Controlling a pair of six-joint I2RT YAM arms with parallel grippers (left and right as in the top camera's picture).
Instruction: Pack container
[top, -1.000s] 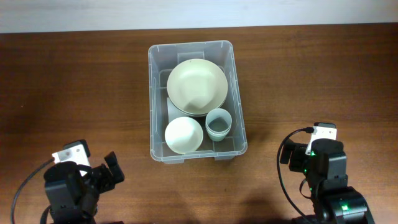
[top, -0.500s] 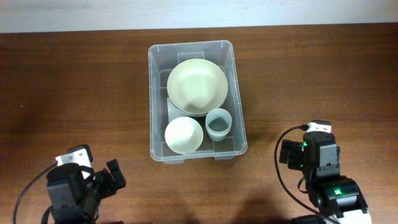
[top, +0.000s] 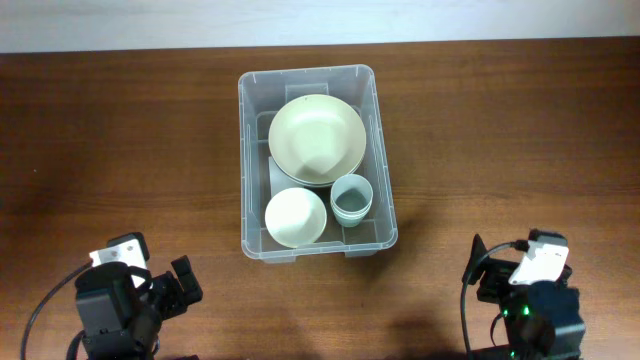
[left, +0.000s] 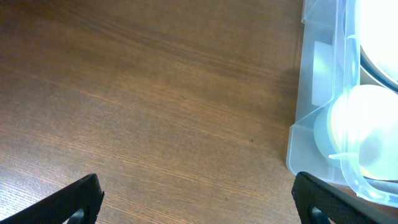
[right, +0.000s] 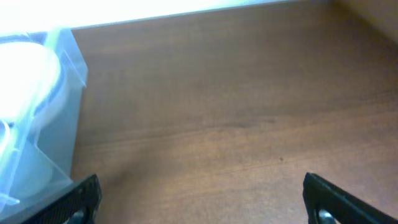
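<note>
Shows the container (top: 243, 150) in the middle of the table (top: 120, 120), holding 1 large pale bowl (top: 316, 140) in its far half and 1 small bowl (top: 295, 217) just beside 1 grey-blue cup (top: 351, 198) in its near half. Finds the left gripper (left: 198, 202) near the front edge, left of the container and apart from it, jaws spread wide above the table. Finds the right gripper (right: 202, 202) likewise spread wide, at the front right.

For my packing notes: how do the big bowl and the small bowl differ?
The big bowl is much wider than the small bowl. The big bowl sits at the far end of the container, the small bowl in its near left corner. Both are round, pale, upright and empty.
</note>
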